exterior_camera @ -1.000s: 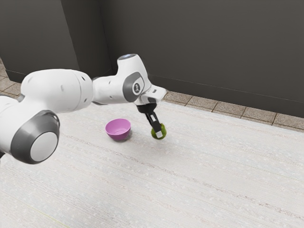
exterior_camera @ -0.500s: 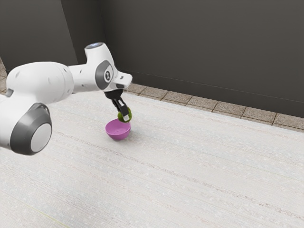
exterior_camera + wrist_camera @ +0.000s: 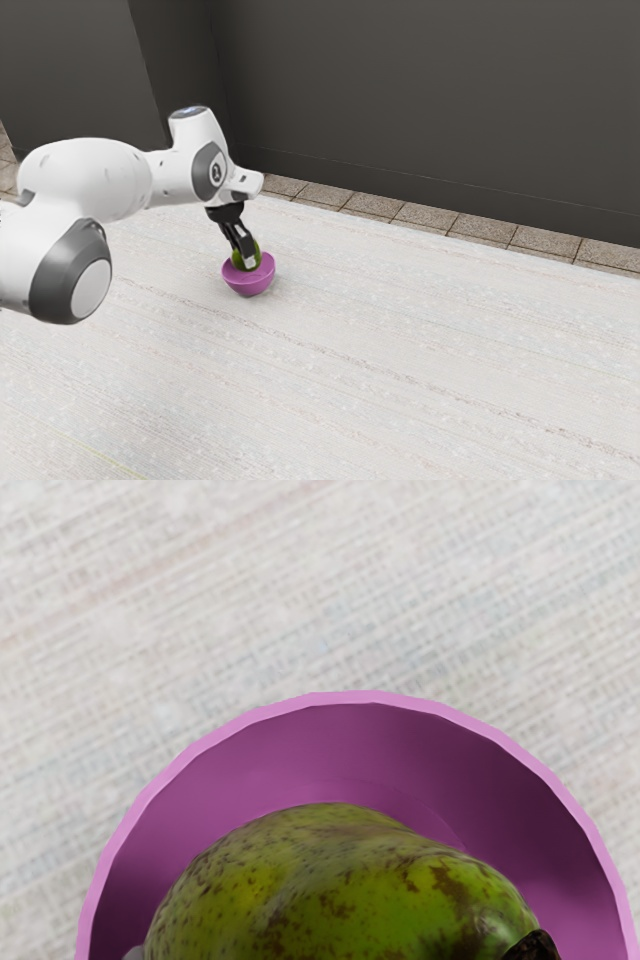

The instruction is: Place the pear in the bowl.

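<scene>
Black two-finger gripper clasped the speckled green pear above the round magenta bowl, centre-left in the exterior view; off-centre release risked a rim strike.

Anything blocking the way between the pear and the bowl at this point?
Nothing visible does. The gripper holds the pear at the open top of the bowl, and in the wrist view nothing lies between the pear and the bowl's inside. Whether the pear already touches the bottom, I cannot tell.

bowl: smooth, plastic-looking | pear: speckled skin | tabletop: matt, rough-looking
</scene>
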Robot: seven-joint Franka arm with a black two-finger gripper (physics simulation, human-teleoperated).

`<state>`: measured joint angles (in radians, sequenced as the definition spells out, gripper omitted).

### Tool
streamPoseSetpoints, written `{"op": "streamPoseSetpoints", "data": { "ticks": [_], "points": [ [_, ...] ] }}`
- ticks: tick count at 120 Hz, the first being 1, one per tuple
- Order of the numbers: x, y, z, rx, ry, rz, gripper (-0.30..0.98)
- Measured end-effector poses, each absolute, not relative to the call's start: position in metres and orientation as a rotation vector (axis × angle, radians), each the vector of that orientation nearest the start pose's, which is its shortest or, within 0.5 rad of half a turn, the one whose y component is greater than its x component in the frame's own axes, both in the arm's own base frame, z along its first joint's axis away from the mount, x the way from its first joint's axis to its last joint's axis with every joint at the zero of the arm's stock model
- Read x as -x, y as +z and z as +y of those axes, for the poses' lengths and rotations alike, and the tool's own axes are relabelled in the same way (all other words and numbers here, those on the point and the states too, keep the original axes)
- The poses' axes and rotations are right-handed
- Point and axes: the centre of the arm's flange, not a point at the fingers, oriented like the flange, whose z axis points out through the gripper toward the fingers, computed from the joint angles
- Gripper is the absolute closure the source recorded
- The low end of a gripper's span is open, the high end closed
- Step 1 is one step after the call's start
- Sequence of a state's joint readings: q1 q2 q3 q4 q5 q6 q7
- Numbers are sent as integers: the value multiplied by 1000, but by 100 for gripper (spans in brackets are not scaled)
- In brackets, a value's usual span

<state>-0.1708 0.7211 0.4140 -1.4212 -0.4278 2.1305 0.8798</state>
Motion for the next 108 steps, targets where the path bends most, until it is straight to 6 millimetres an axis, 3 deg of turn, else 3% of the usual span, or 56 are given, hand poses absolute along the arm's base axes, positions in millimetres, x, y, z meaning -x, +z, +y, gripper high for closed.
{"op": "streamPoseSetpoints", "data": {
  "ticks": [25, 39, 46, 61, 83, 96, 108],
  "points": [
    [-723, 299, 95, 3089, -159, 828, 15],
    [-724, 320, 83, 3068, -187, 859, 8],
    [-723, 340, 76, 3051, -213, 880, 6],
    [-716, 403, 57, 2994, -272, 937, 4],
    [-688, 498, 3, 2925, -259, 979, 2],
    [-667, 534, -28, 2911, -201, 943, 1],
    [-650, 552, -35, 2945, -154, 847, 1]
  ]
}}
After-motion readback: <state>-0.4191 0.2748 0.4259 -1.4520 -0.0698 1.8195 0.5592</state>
